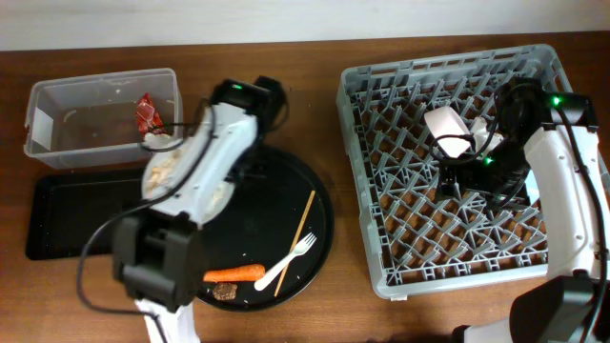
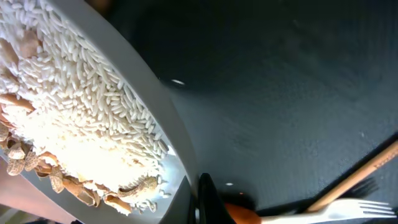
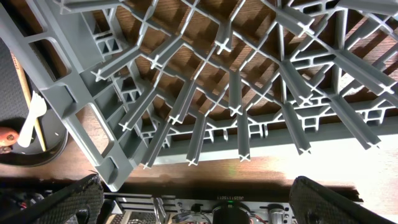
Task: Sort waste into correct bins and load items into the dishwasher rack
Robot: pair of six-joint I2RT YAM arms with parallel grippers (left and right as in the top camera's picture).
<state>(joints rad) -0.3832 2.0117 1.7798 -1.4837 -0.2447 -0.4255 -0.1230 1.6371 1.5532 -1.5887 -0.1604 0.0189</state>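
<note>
Left tool [image 2: 202,200] clenched on rim of white plate [image 1: 160,173], plate held tilted over left edge of large round black tray [image 1: 286,191], just beside clear tub [image 1: 95,143]; pale rice and crumbs [image 2: 81,112] heaped on plate, close to the tool. Right tool [image 3: 196,183] released, 2 fingers spread wide with nothing between, hanging over grey dishwasher rack [image 1: 355,191], white cup [image 1: 446,126] lying in rack just beside it. Print on red snack wrapper [image 1: 146,112] inside tub too small to read; carrot [image 1: 234,274], brown chunk [image 1: 226,292], fork [image 1: 286,262], chopstick [image 1: 303,229] on round tray, apart from both tools.
</note>
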